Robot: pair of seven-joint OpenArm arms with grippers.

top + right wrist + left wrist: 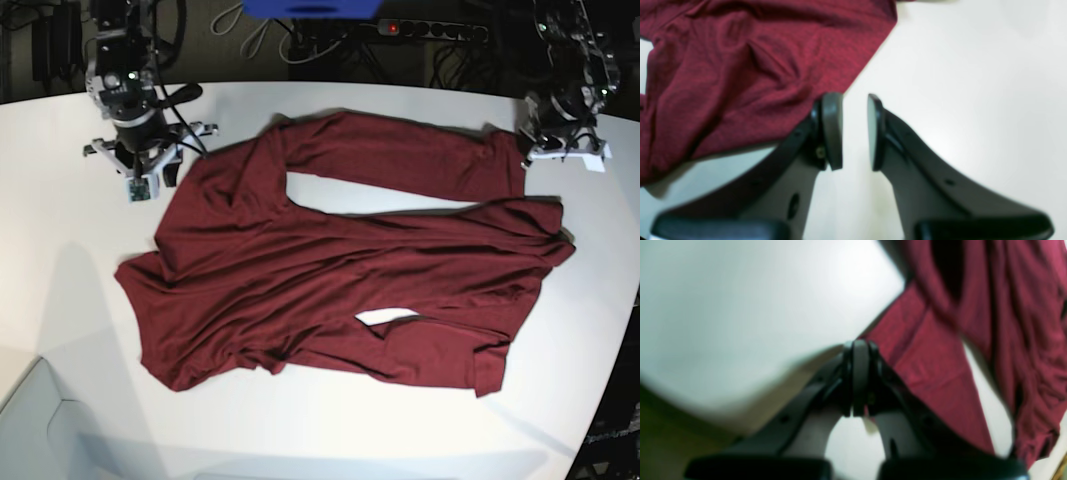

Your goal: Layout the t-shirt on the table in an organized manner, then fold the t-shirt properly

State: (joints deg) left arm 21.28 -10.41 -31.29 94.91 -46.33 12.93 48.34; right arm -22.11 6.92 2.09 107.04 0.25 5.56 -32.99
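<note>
Sprawled, creased across middle of white tabletop (60, 300): dark maroon long-sleeved knit t-shirt (340, 270). Left tool (860, 350), upper right, clamped shut at sleeve edge. Right tool (855, 131), upper left, parted, empty, beside hem. Best pulled outward slowly, flattening sleeves before folding.

I see bare table (60, 290) all around the t-shirt (330, 270), widest on my base view's left. A power strip (430, 30) and cables crowd the far edge.
</note>
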